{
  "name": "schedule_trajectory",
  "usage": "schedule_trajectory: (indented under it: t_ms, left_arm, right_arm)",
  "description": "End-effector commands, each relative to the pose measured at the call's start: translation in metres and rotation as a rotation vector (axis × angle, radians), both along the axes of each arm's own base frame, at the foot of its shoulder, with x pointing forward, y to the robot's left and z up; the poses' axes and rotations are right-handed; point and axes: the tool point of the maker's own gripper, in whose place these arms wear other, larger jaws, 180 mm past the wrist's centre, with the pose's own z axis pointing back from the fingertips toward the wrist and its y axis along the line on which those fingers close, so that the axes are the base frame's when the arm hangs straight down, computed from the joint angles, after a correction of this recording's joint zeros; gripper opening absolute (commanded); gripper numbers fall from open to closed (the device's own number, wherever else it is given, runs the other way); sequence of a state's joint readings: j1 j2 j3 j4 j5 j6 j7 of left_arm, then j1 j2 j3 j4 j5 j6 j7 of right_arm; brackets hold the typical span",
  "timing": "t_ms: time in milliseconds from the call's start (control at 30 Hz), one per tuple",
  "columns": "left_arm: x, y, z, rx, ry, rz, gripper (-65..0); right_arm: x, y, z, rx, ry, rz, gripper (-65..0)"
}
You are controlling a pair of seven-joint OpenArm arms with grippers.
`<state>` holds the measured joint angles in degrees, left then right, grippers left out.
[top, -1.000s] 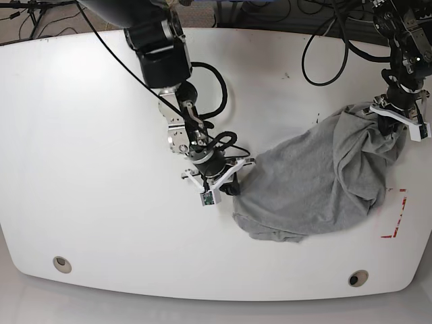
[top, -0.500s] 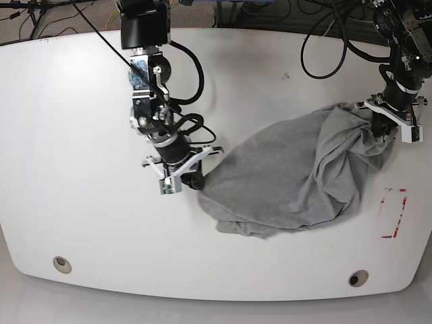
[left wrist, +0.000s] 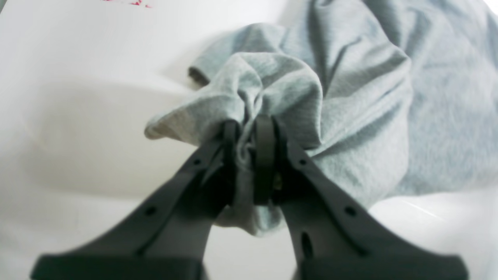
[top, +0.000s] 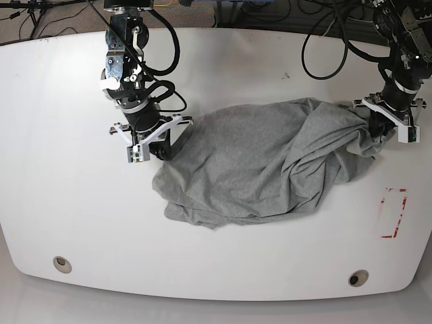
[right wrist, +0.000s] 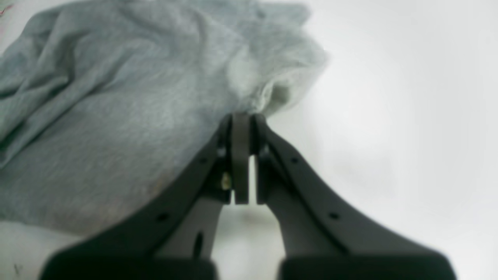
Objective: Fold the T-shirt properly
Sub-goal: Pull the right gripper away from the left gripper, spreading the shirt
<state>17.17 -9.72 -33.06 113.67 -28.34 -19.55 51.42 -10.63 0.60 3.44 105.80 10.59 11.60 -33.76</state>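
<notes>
1. T-shirt (top: 263,162): grey, crumpled, stretched across the middle of the tabletop (top: 61,202) between the two grippers, nearer the far edge than the near one.
2. Its right end bunches up at the left gripper (top: 379,127), close to the tabletop's right edge; its left end runs to the right gripper (top: 162,145), left of centre.
3. A loose fold hangs toward the near edge, ending in a rumpled hem below the right gripper.
4. Left gripper: in the left wrist view (left wrist: 249,132) the jaws are nearly closed, with a thick wad of shirt (left wrist: 350,97) pinched between the pads and spilling out both sides.
5. Right gripper: in the right wrist view (right wrist: 242,120) the jaws are pressed together at the tips, and the shirt's (right wrist: 116,116) edge meets those tips; the pinch looks thin, and the picture is blurred there.
6. Red tape marks (top: 393,212) lie on the tabletop near its right edge, apart from the shirt.
7. Two round holes (top: 62,264) sit near the near edge, one toward each corner.
8. Black cables (top: 324,47) loop over the far edge behind the left arm.
</notes>
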Motion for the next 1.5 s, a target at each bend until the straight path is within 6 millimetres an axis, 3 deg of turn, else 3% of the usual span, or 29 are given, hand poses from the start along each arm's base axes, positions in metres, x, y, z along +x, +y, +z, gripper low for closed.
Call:
schedule_trajectory:
  t_ms: [0,300,400,533,700,833,1100,1267,1333,1467]
  left_arm:
    - [0.005,0.001,0.013,0.014,-0.045,-0.007,-61.2]
    - [0.006,0.007,0.017,0.041,-0.045,-0.015,-61.2]
    - [0.006,0.01,0.018,0.05,-0.044,-0.016,-61.2]
    - [0.006,0.01,0.018,0.052,-0.044,-0.017,-61.2]
    - [0.004,0.018,0.021,0.06,-0.049,0.006,-61.2]
    - [0.004,0.021,0.022,0.062,-0.051,0.013,-61.2]
    - [0.004,0.021,0.022,0.063,-0.052,0.013,-61.2]
    - [0.003,0.02,0.022,0.067,-0.05,0.0,-61.2]
    - [0.003,0.019,0.022,0.068,-0.05,-0.003,-61.2]
    - [0.003,0.019,0.021,0.069,-0.049,-0.004,-61.2]
  right_arm:
    - [0.0,0.007,0.011,0.01,-0.042,0.018,-65.0]
    - [-0.019,0.01,-0.006,0.018,0.014,0.02,-65.0]
    - [-0.019,0.007,-0.008,0.009,0.018,0.013,-62.3]
    - [-0.017,0.007,-0.009,0.008,0.02,0.011,-48.2]
    - [-0.009,-0.002,-0.009,0.003,0.015,-0.013,-22.2]
    - [0.0,-0.004,-0.016,0.008,0.026,-0.019,-12.2]
    - [0.022,-0.007,-0.033,0.015,0.047,-0.03,-11.1]
    - [0.022,-0.017,-0.044,0.03,0.063,-0.062,-11.9]
    - [0.022,-0.018,-0.046,0.031,0.067,-0.066,-15.1]
    - [0.019,-0.017,-0.049,0.033,0.075,-0.065,-27.4]
